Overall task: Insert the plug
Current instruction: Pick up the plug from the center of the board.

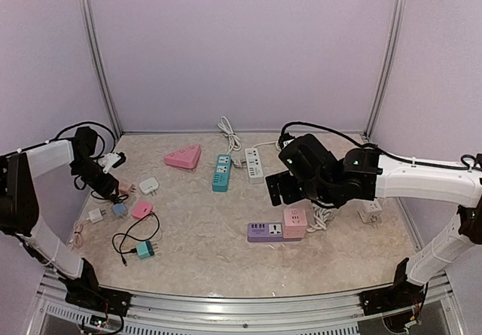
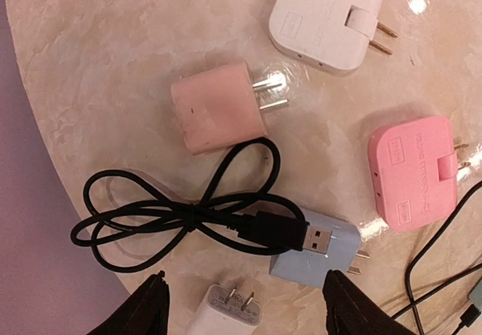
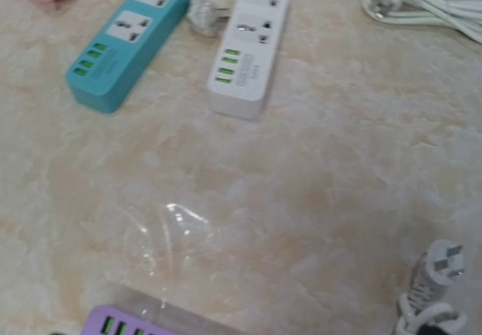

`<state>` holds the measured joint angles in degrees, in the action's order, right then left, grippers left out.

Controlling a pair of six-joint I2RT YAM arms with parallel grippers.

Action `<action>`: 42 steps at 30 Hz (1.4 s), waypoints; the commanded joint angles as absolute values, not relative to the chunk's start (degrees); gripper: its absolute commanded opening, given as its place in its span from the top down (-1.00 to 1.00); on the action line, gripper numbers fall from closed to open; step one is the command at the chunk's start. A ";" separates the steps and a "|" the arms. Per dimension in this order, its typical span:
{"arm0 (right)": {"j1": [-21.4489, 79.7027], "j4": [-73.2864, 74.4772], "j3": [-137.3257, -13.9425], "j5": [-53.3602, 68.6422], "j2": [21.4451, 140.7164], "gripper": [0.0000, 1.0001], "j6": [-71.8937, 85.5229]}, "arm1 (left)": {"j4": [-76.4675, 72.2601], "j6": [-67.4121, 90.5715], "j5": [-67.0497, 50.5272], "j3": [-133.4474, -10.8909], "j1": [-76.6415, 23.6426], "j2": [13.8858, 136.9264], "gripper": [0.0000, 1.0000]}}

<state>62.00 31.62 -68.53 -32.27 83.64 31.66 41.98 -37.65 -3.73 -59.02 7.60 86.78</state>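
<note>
Your left gripper (image 2: pixel 245 290) hangs with its dark fingers spread apart over a glossy marbled table (image 2: pixel 90 64). Just ahead lies a rounded, pale pink plug (image 2: pixel 218 108) with two metal prongs, beside a looped black cable (image 2: pixel 173 214). Your right gripper (image 1: pixel 280 190) hovers near a flat purple power strip (image 1: pixel 265 232); it is spread wide open.
</note>
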 commanded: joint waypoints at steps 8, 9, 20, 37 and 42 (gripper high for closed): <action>60.29 34.18 -71.05 -31.04 85.35 -0.99 32.94 | 39.54 -27.50 -4.98 -70.48 7.74 99.01 -0.35; 60.30 34.44 -71.18 -31.07 85.57 -0.99 33.10 | 39.67 -27.50 -5.59 -70.90 7.69 100.08 -0.34; 60.14 35.15 -71.89 -30.89 86.79 -0.99 33.40 | 39.24 -29.72 -6.87 -71.34 5.88 105.20 -0.25; 59.88 33.98 -72.69 -29.36 87.35 -0.99 31.81 | 38.87 -35.42 -6.88 -71.64 4.12 108.38 0.14; 59.85 33.14 -72.35 -28.83 86.60 -0.99 31.20 | 39.03 -35.82 -7.97 -72.00 3.90 109.07 0.00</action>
<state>60.34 33.93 -71.37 -29.47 86.89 32.05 38.44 -34.52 -6.20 -70.83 4.45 107.22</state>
